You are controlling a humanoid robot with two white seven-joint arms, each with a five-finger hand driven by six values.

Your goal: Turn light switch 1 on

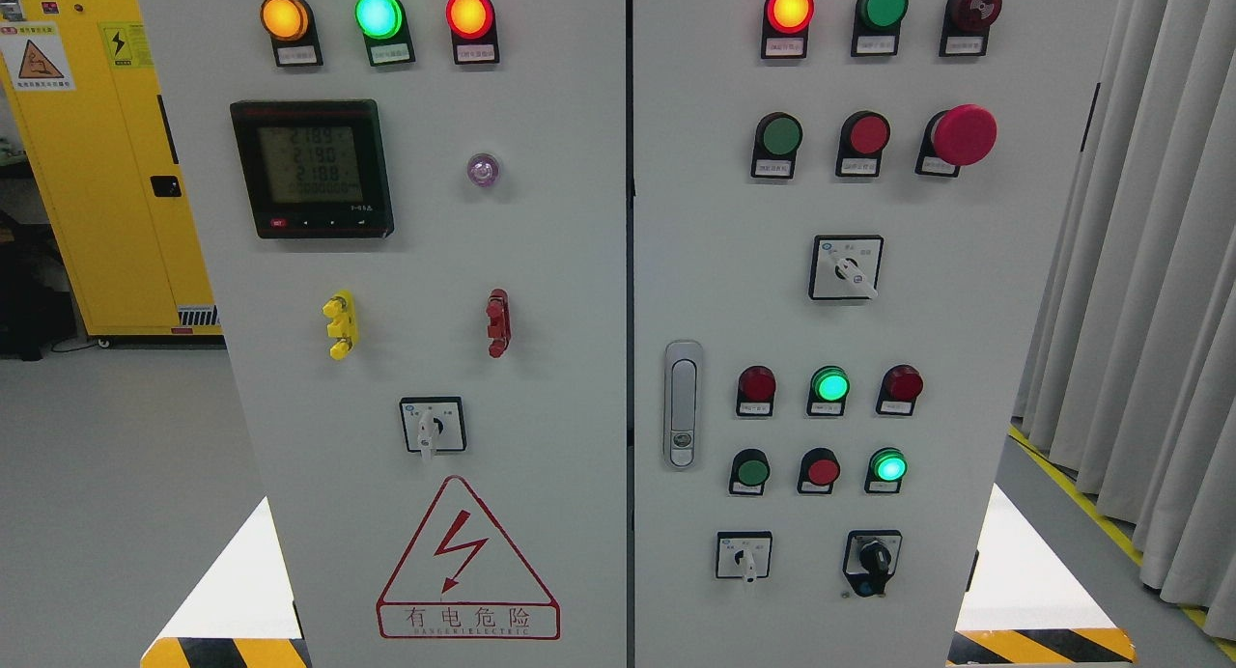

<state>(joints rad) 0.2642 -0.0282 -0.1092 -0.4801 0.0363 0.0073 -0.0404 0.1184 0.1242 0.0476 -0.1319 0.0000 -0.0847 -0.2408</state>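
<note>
A grey electrical cabinet point(541, 359) with two doors fills the head view. The left door carries three lit lamps, yellow point(285, 17), green point(378, 14) and red point(469, 14), a digital meter point(311, 168) and a white rotary switch point(432, 427). The right door has push buttons, among them a green one point(780, 135), a red one point(867, 134) and a red mushroom button point(963, 134), and rotary switches in the middle point(846, 267), at the lower left point(744, 556) and, black, at the lower right point(873, 558). I cannot tell which is light switch 1. Neither hand shows.
A yellow cabinet point(106, 166) stands at the back left. Grey curtains point(1149, 292) hang at the right. Yellow-black hazard tape point(1043, 646) marks the floor at the cabinet's foot. A door handle point(683, 403) sits on the right door's left edge.
</note>
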